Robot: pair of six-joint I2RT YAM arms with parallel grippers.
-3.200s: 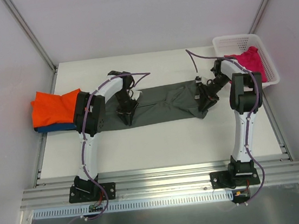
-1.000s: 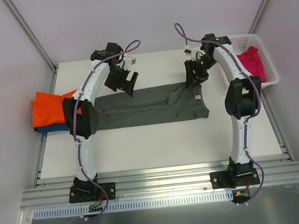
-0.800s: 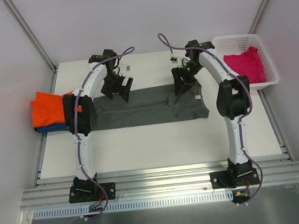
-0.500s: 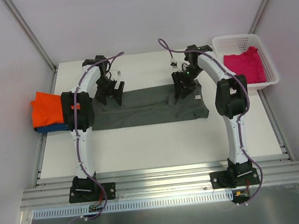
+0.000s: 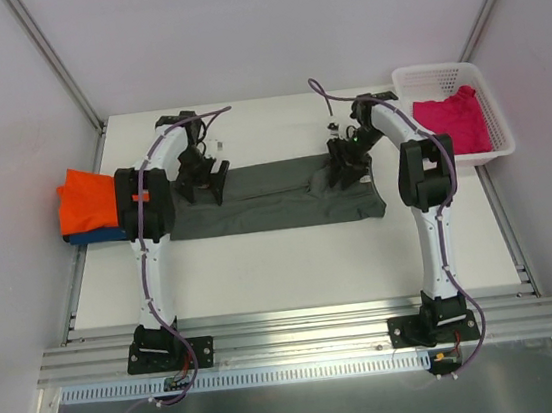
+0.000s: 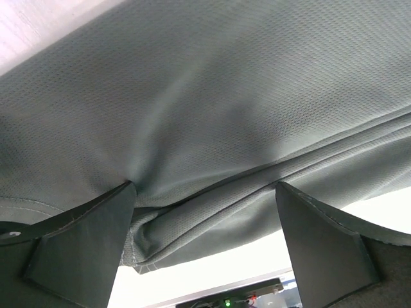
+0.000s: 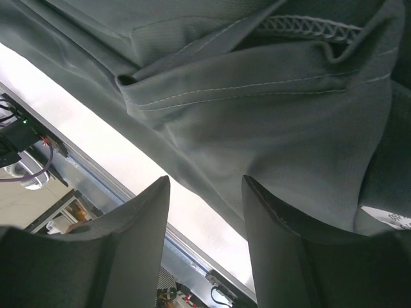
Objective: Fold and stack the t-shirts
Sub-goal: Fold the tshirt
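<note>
Since left pincer point(image 5: 203, 183) and right pincer point(image 5: 344, 174) dropped onto the grey t-shirt point(image 5: 274, 205), both gape.

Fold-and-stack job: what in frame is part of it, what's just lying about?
Job:
- dark grey t-shirt, spread mid-table
- orange t-shirt on blue t-shirt, left edge
- pink t-shirt, inside the white mesh basket

Just lying about:
- white mesh basket, far right corner
</note>
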